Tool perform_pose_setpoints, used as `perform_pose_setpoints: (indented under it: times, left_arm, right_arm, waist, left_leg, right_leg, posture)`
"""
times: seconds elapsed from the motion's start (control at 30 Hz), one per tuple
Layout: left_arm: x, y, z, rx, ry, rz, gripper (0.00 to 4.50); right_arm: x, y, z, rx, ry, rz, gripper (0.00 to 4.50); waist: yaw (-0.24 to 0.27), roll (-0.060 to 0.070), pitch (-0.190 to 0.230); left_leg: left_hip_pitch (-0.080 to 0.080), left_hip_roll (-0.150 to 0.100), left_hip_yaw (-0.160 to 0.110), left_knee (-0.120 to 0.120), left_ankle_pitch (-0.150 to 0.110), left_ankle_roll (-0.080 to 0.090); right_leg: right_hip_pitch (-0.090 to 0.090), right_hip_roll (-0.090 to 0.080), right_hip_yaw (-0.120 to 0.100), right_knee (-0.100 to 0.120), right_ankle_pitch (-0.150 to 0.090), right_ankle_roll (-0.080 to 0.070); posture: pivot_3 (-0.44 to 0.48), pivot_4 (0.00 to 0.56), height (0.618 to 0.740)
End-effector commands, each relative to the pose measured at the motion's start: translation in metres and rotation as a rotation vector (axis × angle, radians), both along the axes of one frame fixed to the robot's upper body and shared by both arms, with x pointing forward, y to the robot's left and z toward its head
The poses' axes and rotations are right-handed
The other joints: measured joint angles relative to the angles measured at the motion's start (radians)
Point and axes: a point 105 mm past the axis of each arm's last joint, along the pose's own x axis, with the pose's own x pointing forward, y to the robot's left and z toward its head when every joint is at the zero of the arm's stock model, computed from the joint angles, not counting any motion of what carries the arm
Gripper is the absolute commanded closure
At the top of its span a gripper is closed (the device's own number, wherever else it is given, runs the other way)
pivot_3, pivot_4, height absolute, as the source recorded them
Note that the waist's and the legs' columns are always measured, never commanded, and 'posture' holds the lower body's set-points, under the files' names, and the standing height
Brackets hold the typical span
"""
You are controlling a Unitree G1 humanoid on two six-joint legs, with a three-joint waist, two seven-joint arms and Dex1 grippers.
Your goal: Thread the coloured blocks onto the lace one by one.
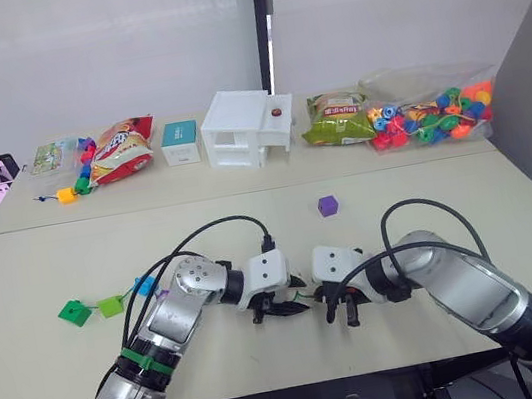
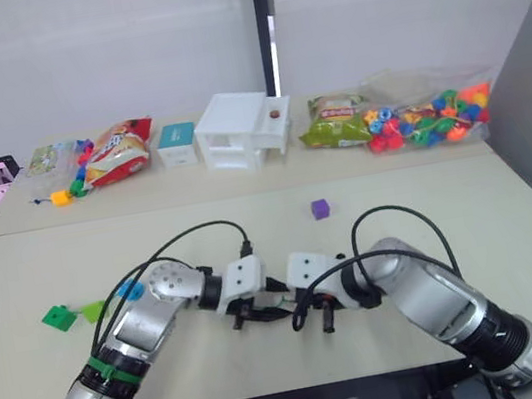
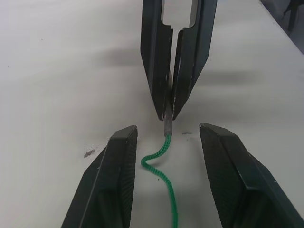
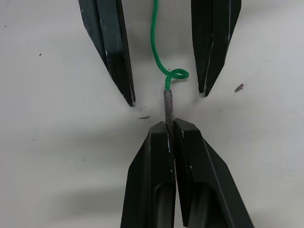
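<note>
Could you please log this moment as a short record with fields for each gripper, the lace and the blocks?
right gripper: shut on the grey tip of the lace
left gripper: open, fingers on either side of the green cord, not touching it
lace: tip end held up off the table, kinked just behind the tip
purple block: alone on the table, beyond the grippers
dark green block, light green block, blue block: grouped on the robot's left
blocks threaded: dark green, light green and blue

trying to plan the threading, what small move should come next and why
Probably hold the lace tip still with the right gripper, which is shut on its grey tip, while the open left gripper closes on the lace next to it. Several blocks are on the lace already; the purple block lies apart.
</note>
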Motion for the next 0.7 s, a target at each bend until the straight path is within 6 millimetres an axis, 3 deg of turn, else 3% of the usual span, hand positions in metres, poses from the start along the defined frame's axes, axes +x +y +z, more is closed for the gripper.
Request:
perform_pose_setpoints:
  times: [0.03,0.17,0.7]
  left_arm:
    - [0.0004,-0.0021,0.0045,-0.003,-0.026,-0.019,3.15]
    - [0.0004,-0.0015,0.0027,0.005,-0.025,-0.019,4.49]
    - [-0.0003,-0.0035,0.0075,-0.026,-0.009,-0.007,4.49]
  right_arm:
    - [-0.0017,0.0024,0.0113,0.014,-0.033,0.018,4.50]
    - [-0.0024,0.0022,0.0116,0.014,-0.033,0.018,4.50]
    - [-0.0053,0.0008,0.0088,0.004,-0.016,0.021,4.50]
  waist:
    - [-0.001,0.000,0.000]
    - [0.000,0.000,0.000]
    - [0.000,0.000,0.000]
  left_leg:
    - [0.000,0.000,0.000,0.000,0.000,0.000]
    - [0.000,0.000,0.000,0.000,0.000,0.000]
    - [0.000,0.000,0.000,0.000,0.000,0.000]
  right_leg:
    - [0.000,0.000,0.000,0.000,0.000,0.000]
    - [0.000,0.000,0.000,0.000,0.000,0.000]
    - [0.000,0.000,0.000,0.000,0.000,0.000]
  posture:
    - [0.000,0.150,0.740]
    - [0.000,0.150,0.740]
    - [0.000,0.150,0.740]
